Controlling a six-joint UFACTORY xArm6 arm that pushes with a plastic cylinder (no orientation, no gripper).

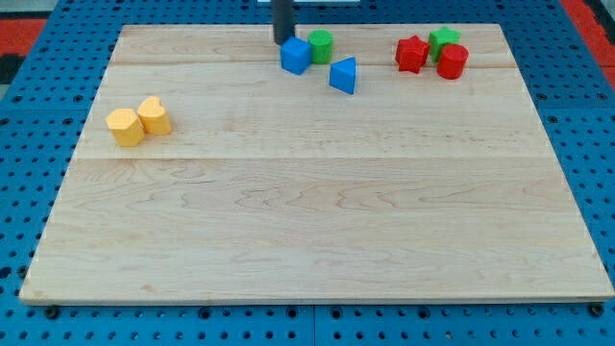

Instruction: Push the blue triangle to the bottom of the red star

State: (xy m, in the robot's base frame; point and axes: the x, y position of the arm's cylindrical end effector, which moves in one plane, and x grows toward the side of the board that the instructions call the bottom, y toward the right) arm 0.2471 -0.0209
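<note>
The blue triangle (343, 75) lies near the view's top, right of centre. The red star (411, 54) sits further to the view's right, up and right of the triangle, with a gap between them. My tip (282, 40) comes down from the view's top edge and sits just above and left of a blue cube (296, 56), touching or nearly touching it. The tip is left of the blue triangle, with the cube between them.
A green cylinder (321, 44) stands right behind the blue cube. A green star (443, 40) and a red cylinder (452, 61) crowd the red star's right side. Two yellow blocks (138, 120) lie at the view's left. The wooden board (317, 221) rests on a blue perforated table.
</note>
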